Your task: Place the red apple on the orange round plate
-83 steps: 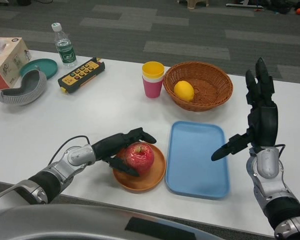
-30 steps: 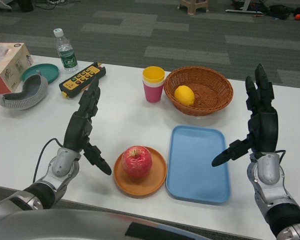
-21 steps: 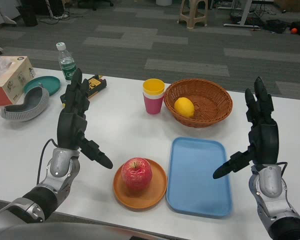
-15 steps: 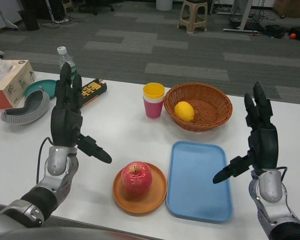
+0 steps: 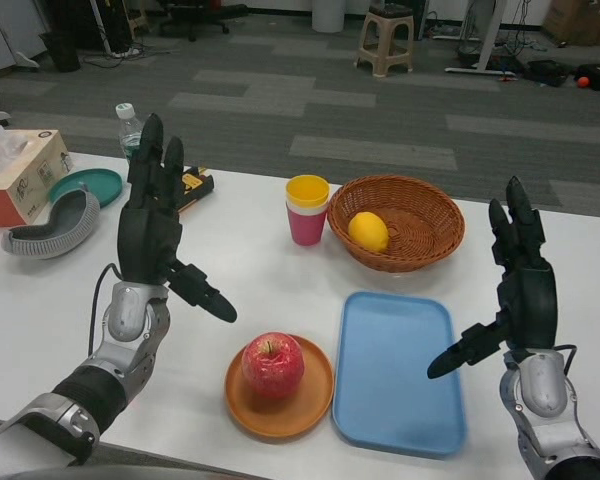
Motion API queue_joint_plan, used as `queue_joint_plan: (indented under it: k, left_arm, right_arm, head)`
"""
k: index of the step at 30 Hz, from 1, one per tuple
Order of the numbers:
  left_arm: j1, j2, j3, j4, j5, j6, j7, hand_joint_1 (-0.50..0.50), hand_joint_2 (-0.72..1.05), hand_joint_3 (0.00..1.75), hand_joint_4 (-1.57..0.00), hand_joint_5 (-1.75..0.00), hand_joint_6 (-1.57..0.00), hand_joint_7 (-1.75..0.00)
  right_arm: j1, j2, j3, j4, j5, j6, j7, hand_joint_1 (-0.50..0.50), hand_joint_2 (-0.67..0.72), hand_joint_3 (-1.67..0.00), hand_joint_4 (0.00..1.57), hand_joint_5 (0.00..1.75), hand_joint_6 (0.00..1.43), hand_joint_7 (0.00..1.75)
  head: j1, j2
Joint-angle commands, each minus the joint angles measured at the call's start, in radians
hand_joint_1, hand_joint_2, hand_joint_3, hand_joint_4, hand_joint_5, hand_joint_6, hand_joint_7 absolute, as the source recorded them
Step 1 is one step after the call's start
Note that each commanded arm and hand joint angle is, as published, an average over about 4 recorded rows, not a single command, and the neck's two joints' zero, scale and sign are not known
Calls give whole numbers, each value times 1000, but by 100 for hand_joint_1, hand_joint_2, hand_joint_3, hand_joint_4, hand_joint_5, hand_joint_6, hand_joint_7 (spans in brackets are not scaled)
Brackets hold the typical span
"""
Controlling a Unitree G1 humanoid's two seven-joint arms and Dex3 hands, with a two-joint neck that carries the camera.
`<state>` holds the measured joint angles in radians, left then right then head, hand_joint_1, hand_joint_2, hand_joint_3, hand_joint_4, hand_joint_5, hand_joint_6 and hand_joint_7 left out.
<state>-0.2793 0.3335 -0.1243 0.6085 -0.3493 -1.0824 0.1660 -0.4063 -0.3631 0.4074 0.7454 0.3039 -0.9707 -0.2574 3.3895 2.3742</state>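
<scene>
Head view: the apple [image 5: 273, 365] sits upright on the orange plate [image 5: 280, 404] at the near edge of the table [image 5: 240, 260], just left of the blue tray [image 5: 398, 373]. Left hand [image 5: 152, 230] is raised left of the plate, fingers spread, holding nothing. Right hand [image 5: 520, 290] is up at the right of the tray, fingers apart too, empty. Far side, a lemon [image 5: 368, 231] lies in the basket [image 5: 396, 221].

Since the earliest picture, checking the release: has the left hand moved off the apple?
Yes. The left hand has risen clear of the red apple, open, upright above the table.
</scene>
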Motion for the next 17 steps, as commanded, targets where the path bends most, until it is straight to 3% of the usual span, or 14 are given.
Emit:
queue_joint_plan:
  k: [1,4,7,13,17]
  left_arm:
    - [-27,2,0,-14,7,9,-3,-50,-64,7,0,0,0,0]
    - [-40,-2,3,-15,7,17,-7,-50,-64,0,0,0,0,0]
    - [-60,-23,28,-12,12,29,-23,-50,-64,7,0,0,0,0]
    - [-104,-88,93,-8,23,116,-133,-50,-64,0,0,0,0,0]
    - [-137,-99,114,8,18,122,-132,-50,-64,0,0,0,0,0]
  right_arm:
    - [-24,-3,-2,10,7,0,-2,-29,63,0,0,0,0,0]
    - [-27,-4,-2,13,6,0,-2,-29,66,0,0,0,0,0]
    - [-30,-4,-2,16,8,0,-2,-29,66,0,0,0,0,0]
    - [-31,1,-12,17,6,1,-1,-29,61,0,0,0,0,0]
    - [-36,2,-18,20,5,1,-1,-29,66,0,0,0,0,0]
  head:
    - [-4,2]
    - [-11,7]
    - [-21,12]
    - [-50,39]
    - [-71,64]
